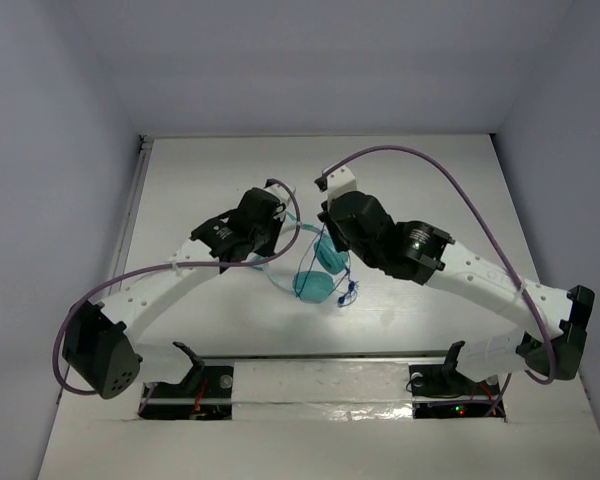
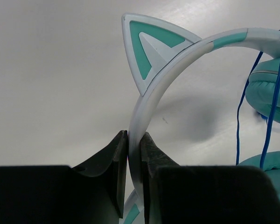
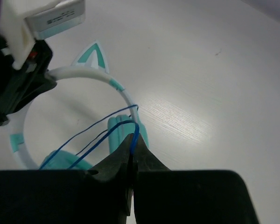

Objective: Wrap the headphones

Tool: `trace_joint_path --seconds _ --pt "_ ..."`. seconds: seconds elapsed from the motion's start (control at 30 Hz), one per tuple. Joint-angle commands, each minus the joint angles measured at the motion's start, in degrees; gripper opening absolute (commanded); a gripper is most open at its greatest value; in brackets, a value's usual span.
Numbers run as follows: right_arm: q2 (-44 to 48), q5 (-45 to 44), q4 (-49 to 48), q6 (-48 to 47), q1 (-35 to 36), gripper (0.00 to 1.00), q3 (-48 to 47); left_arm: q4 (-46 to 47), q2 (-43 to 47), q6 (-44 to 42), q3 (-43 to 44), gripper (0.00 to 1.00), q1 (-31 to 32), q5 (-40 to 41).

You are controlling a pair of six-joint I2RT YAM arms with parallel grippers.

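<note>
Clamping the headband [image 2: 170,63] of the headphones [image 1: 313,283] in the left gripper [image 2: 134,140], nipping the cord [image 2: 276,93] tight in the right gripper [image 3: 134,142].

Teal across the headphones [image 1: 318,272], both earcups [image 2: 263,95] a soft sea-green with a thin grey seam. Headband [image 2: 144,102] pale bluish white, set with short teal strips. Cat ear [image 2: 151,51] pale-rimmed, teal triangle within, lighter wedge at its centre. Cord [image 2: 273,100] a vivid dark blue, thin against the pale ground. Left end effector [image 2: 134,158] and right end effector [image 3: 133,147] matte black. Arms [image 1: 150,290] white, with black joints and black wrist housings. Cables [image 1: 385,150] purple. Bench [image 3: 200,93] off-white, faintly streaked with fine grain where glare falls. Walls [image 1: 60,120] pale lavender-grey. Tiny red and green lights [image 1: 462,410] at the near edge.
</note>
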State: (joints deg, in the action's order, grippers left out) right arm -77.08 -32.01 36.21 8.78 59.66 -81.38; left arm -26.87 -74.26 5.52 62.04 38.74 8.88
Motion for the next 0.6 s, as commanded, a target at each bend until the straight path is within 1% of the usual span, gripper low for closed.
trace_joint_path --seconds 0.0,0.07,0.13,0.17,0.23,0.4,0.5,0.57 --pt "-0.5 -4.4 1.8 -0.7 -0.8 0.06 0.3 1.7 5.1 -0.4 -1.9 0.00 0.5 -8.6" --pt "-0.5 -6.6 2.5 -0.4 -0.8 0.14 0.9 2.3 7.5 -0.9 -2.4 0.00 0.5 -11.9" --pt "-0.4 -7.6 2.7 0.0 -1.4 0.18 1.2 3.1 9.4 -1.0 -2.4 0.00 0.5 -15.5" --pt "-0.3 -8.8 2.4 0.4 -1.9 0.21 2.0 3.4 10.0 -1.0 -2.5 0.00 0.5 -16.4" --pt "0.0 -9.7 1.9 1.0 -2.5 0.22 2.9 4.6 11.7 -1.1 -2.7 0.00 0.5 -19.1" --pt "2.2 -11.2 -0.7 4.3 -3.7 0.20 6.8 4.6 13.5 -0.4 -1.1 0.00 -0.1 -19.3" --pt "4.1 -11.1 -3.9 6.3 -4.8 0.20 9.6 5.8 15.2 -0.7 0.3 0.00 -1.2 -24.2" --pt "5.2 -10.6 -6.7 7.9 -5.9 0.19 11.0 6.2 15.5 -0.2 1.5 0.00 -2.5 -25.1"
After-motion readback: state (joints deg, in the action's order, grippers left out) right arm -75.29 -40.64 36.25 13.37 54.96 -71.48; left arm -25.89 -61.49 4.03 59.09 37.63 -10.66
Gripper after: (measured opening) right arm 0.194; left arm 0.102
